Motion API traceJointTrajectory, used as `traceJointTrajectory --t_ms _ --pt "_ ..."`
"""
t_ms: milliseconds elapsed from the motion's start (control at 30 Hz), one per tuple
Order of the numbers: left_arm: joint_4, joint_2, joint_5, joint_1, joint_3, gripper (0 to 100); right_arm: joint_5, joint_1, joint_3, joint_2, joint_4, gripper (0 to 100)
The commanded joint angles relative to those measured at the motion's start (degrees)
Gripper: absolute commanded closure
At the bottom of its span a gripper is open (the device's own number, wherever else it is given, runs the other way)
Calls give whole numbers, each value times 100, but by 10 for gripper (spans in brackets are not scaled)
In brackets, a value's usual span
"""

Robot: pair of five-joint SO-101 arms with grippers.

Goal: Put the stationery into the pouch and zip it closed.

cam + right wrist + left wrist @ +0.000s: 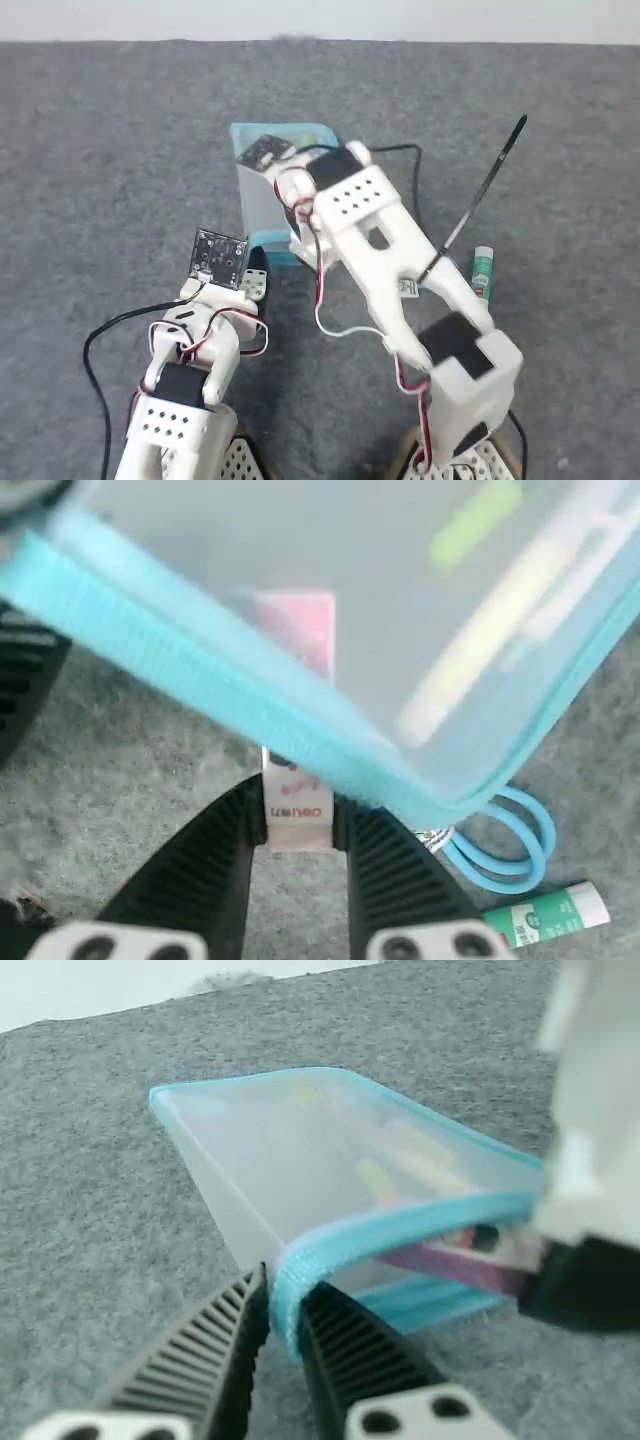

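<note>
The clear, blue-trimmed pouch (258, 205) lies on grey felt (110, 150), long axis running away from the arms and mouth toward them; the right arm hides much of it. The left gripper (283, 1292) is clamped on its zipper edge. The right gripper (300, 802) pinches a pink-and-white block (297, 822), probably an eraser with a printed label, far end showing through the pouch wall. A black cable tie's tail on the right arm slants beside a glue stick (483, 271).
</note>
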Motion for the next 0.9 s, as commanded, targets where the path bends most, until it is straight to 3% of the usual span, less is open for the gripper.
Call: traceJointTrajectory --t_ms 0,100,300,567,733,867 --pt "-211 -62 88 79 -48 988 -53 -66 -1240 251 444 990" --pt "-220 -88 88 79 4 988 -44 -224 -1846 673 690 979" --pt "-229 -88 88 79 13 988 -229 -602 -2347 875 602 807" --pt "-220 -88 88 62 13 988 -484 -585 -2760 866 664 811" --pt "-220 -88 88 0 -13 988 -484 -189 -2734 866 708 814" --pt "-237 -88 141 -853 -189 988 -475 330 -1978 725 699 814"
